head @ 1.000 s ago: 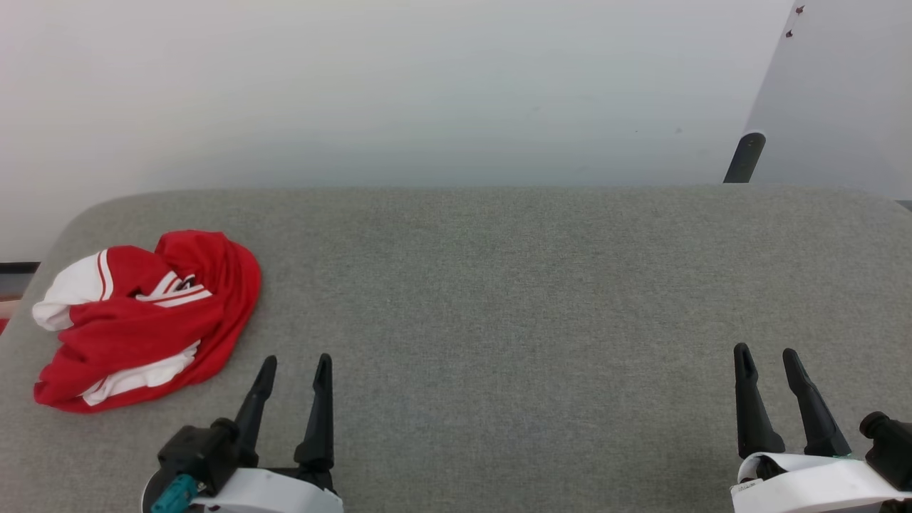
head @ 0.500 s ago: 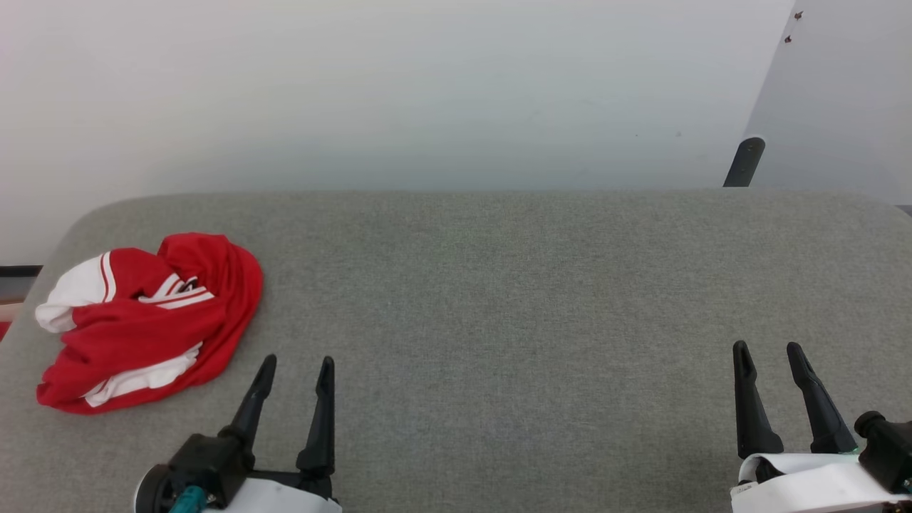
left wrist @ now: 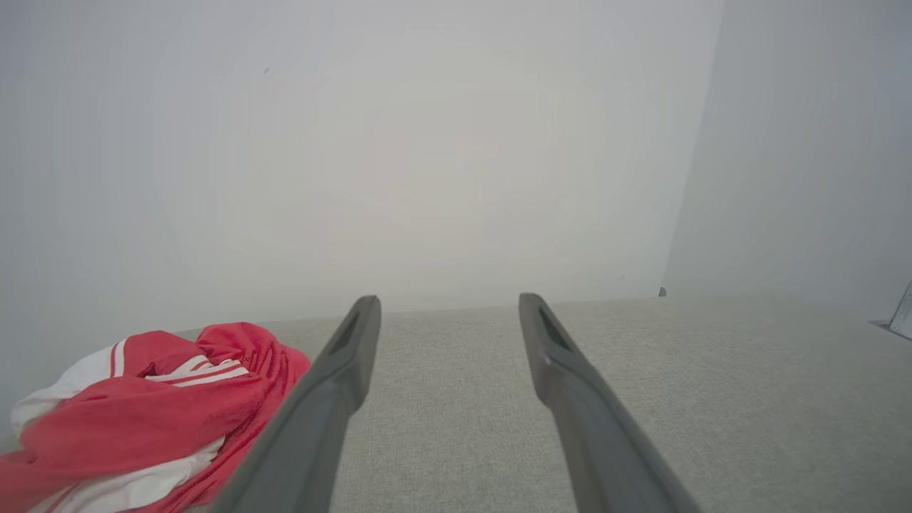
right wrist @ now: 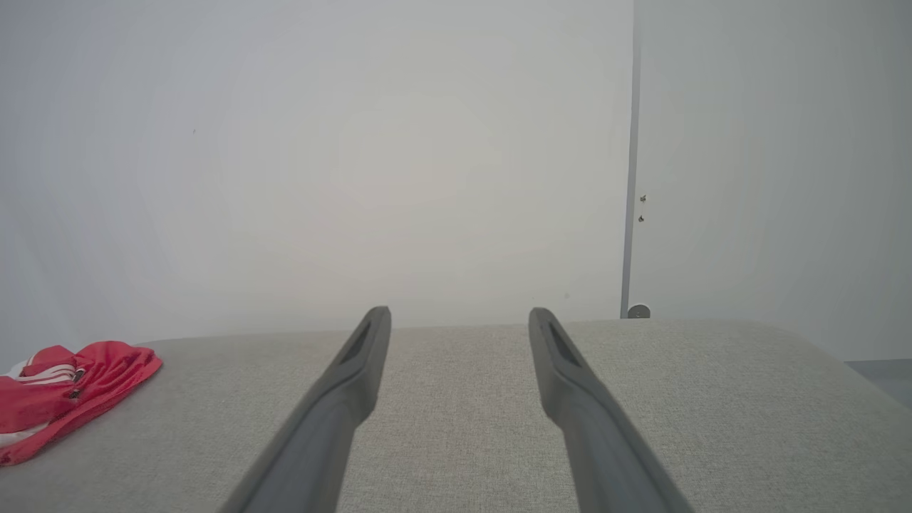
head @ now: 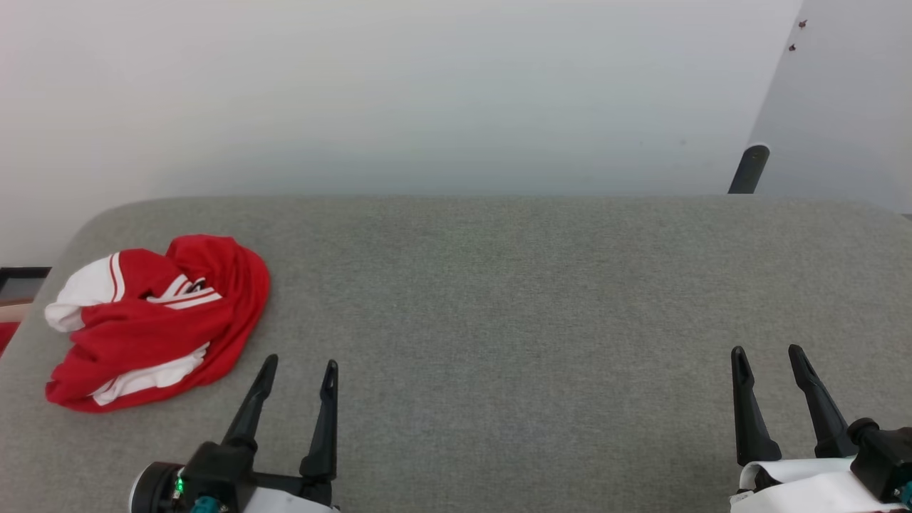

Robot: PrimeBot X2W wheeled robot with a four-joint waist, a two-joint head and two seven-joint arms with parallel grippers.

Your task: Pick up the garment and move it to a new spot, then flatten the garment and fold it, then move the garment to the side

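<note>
- The left pincer [head: 301,361] hangs well above the grey cloth-covered surface [head: 513,285]. Its two dark fingers are spread apart with nothing between them.
- The right pincer [head: 766,349] is well off to the other side, over the same surface. Its fingers are parted too and hold nothing.
- The garment [head: 153,324] is a red jersey with white sleeves and red-and-white striped trim. It lies in a crumpled heap on the surface.
- The heap sits ahead of the left pincer's tips and out to its left. It is near the pincer but not touching it.
- Looking along the left pincer's fingers, the heap is low on the left, just beyond the left finger.
- From the right pincer the garment is well apart, away to the left near the end of the surface.
- Ahead of both pincers the grey fabric runs to its far edge, with a pale wall [head: 392,92] behind it.
- A dark post [head: 747,169] stands past that far edge, roughly ahead of the right pincer.
</note>
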